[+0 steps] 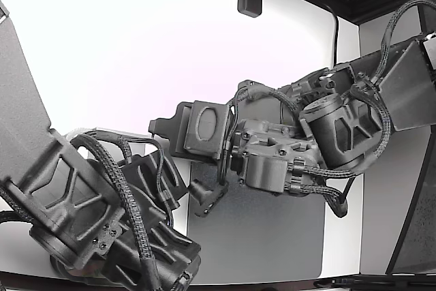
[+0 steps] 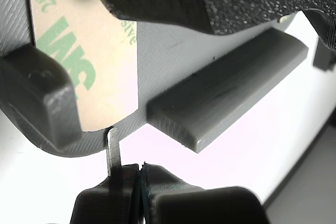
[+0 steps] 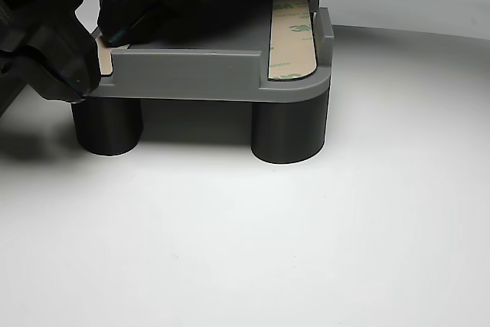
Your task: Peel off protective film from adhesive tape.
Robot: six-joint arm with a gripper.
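In the exterior view, two dark robot arms meet over a grey mat (image 1: 272,230) on a white table (image 1: 102,46); the arm from the exterior view's right (image 1: 340,127) reaches in with its grey gripper end near the mat's far edge, while the other arm (image 1: 88,202) fills the near corner on the exterior view's left, and the tape itself cannot be made out here. In the wrist view, the gripper (image 2: 140,174) has its jaws pressed together on a thin silvery tab (image 2: 113,148) that rises to the lower edge of the tan protective film (image 2: 89,61), green-printed and lying flat on the fixture's grey plate (image 2: 168,51) beside a raised grey bar (image 2: 231,87); whether the tab is a tool tip or a lifted corner of liner cannot be told. In the other view, the fixture stands on round dark legs (image 3: 289,132) on the white surface, a tan film strip (image 3: 292,40) lying full-length along its edge at that view's right, and a second tan patch (image 3: 103,59) showing at the opposite corner under black gripper parts (image 3: 46,36). By appearance the peel has barely begun: the film seems seated across nearly its whole area, with the pull-away left to do.
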